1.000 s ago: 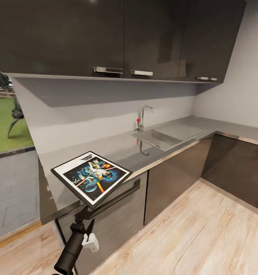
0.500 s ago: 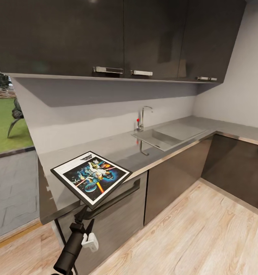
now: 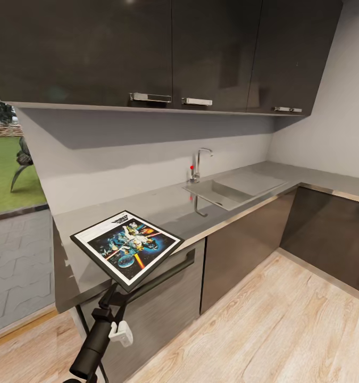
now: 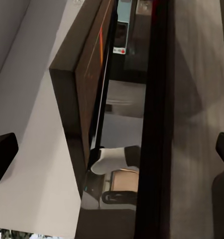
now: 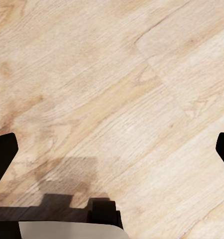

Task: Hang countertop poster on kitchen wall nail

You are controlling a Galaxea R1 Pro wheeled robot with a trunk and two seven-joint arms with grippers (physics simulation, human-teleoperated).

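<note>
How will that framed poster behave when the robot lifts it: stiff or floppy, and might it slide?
The poster probably stays stiff: its black frame keeps straight edges though one corner juts past the countertop edge. It looks thin and flat, so likely light. On brushed metal it may slide if nudged by the left gripper below.

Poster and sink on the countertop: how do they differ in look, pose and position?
The poster is colourful art in a black frame; the sink is plain grey metal. The poster lies on top of the kitchen countertop, one corner jutting past the front edge, while the sink is sunk into it. The poster sits near the left arm; the sink is farther along, under the tap. Both are rectangular.
</note>
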